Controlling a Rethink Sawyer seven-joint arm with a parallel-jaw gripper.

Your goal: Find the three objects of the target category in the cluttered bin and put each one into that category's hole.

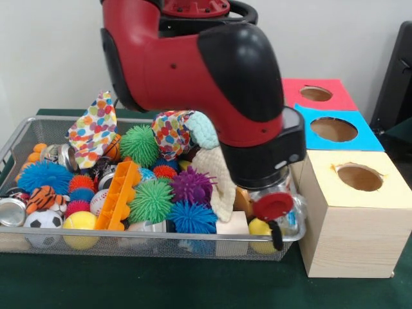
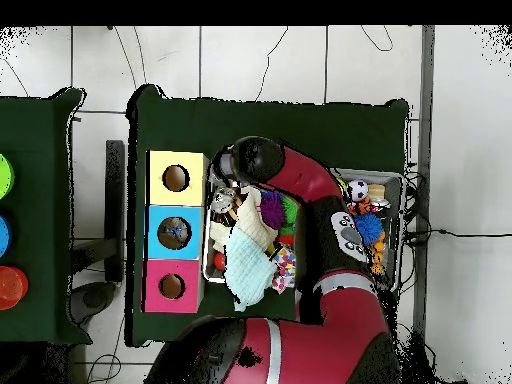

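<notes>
My gripper [image 1: 275,222] sits low at the wire bin's [image 1: 161,243] end nearest the boxes — whether it's open or holding anything, I can't tell. Beside it, a cream cloth [image 1: 215,180] drapes over spiky balls [image 1: 174,193]; the wooden box's hole [image 1: 359,177] sits just beyond.

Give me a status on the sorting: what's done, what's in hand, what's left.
Done: an object shows in the hole of the blue box. No object shows in the holes of the red box or wooden box.
In hand: the tool is down at the bin's end beside the boxes; whether it grips anything cannot be told.
Left: the bin is crowded with spiky balls, cloths and cans.
</notes>
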